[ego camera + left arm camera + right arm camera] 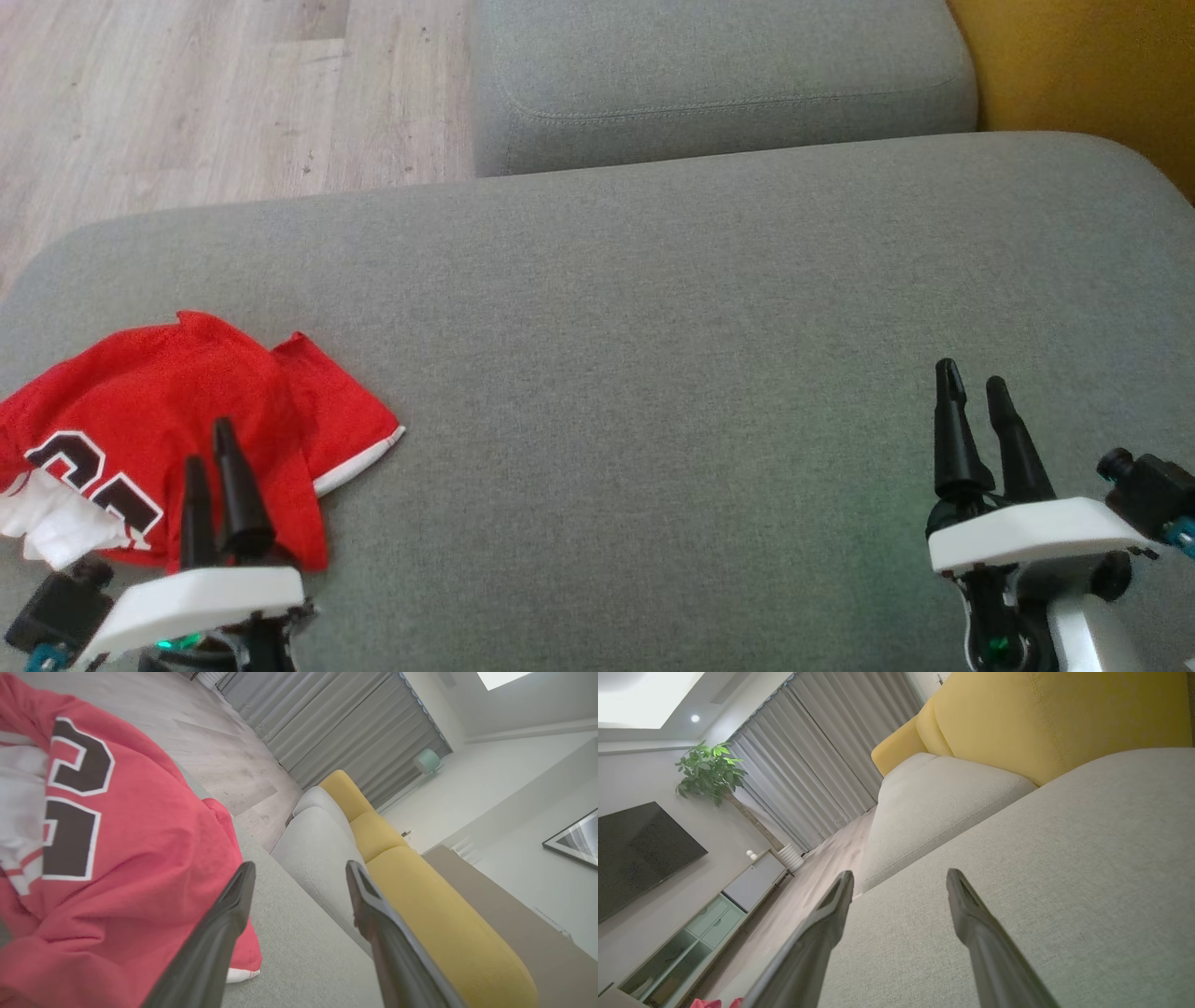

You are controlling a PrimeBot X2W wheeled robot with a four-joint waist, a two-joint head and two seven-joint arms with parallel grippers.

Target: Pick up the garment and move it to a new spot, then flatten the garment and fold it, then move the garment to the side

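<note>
1 crumpled red garment (187,411) on grey sofa (653,327); left gripper (209,443) beside it, right gripper (972,373) apart, 4 fingers (956,439) wide, empty.

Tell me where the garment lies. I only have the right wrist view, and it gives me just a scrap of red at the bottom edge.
Observer: The red garment lies at the left end of the grey cushion, right in front of the left gripper.
Operator: Is that gripper holding it?
Observer: No. Its jaws stand open with nothing clamped between them.
Operator: Is the garment spread flat?
Observer: No, it is crumpled. The black numerals are partly folded under, and white fabric shows at its left edge.
</note>
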